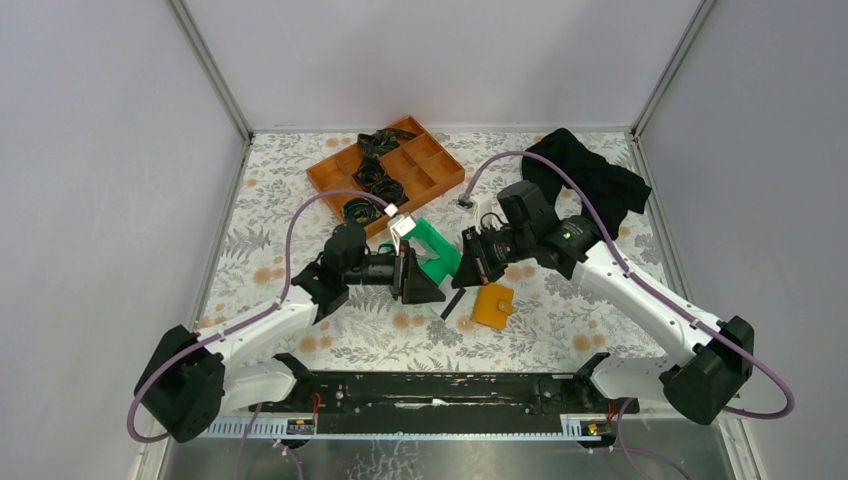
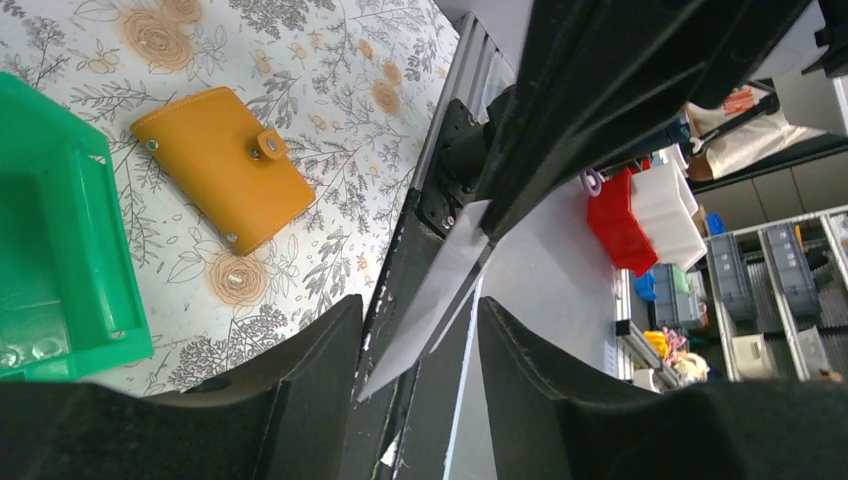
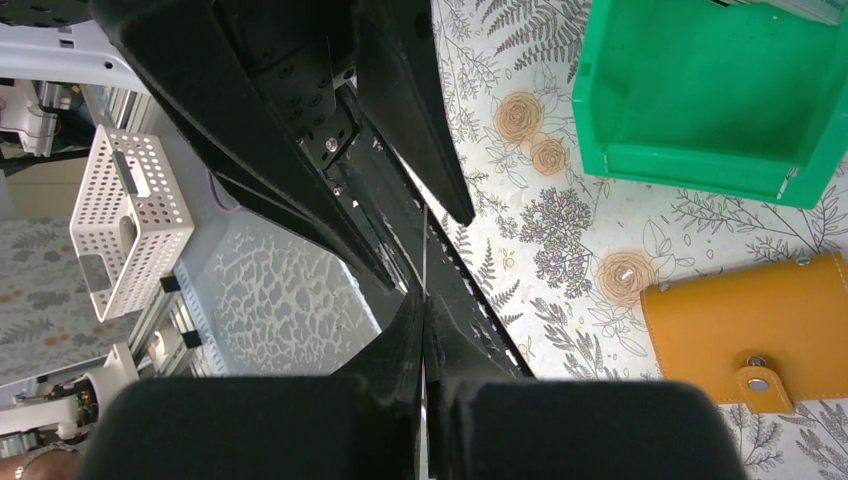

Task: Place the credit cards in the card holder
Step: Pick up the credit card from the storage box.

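My right gripper (image 3: 422,300) is shut on one whitish-grey credit card (image 3: 424,250), which shows edge-on as a thin line in the right wrist view. In the left wrist view the same card (image 2: 450,270) slants down between the fingers of my left gripper (image 2: 420,305). That gripper is open, with a gap beside the card. Both grippers meet nose to nose above the table, left (image 1: 432,292) and right (image 1: 462,275). The card holder (image 1: 492,305), an orange wallet, lies flat and snapped shut on the table just right of them (image 2: 222,165) (image 3: 745,330).
A green plastic bin (image 1: 437,250) stands just behind the grippers. An orange compartment tray (image 1: 430,170) holding black cables sits at the back, and a black cloth (image 1: 590,175) lies at the back right. The black rail (image 1: 430,390) runs along the near edge.
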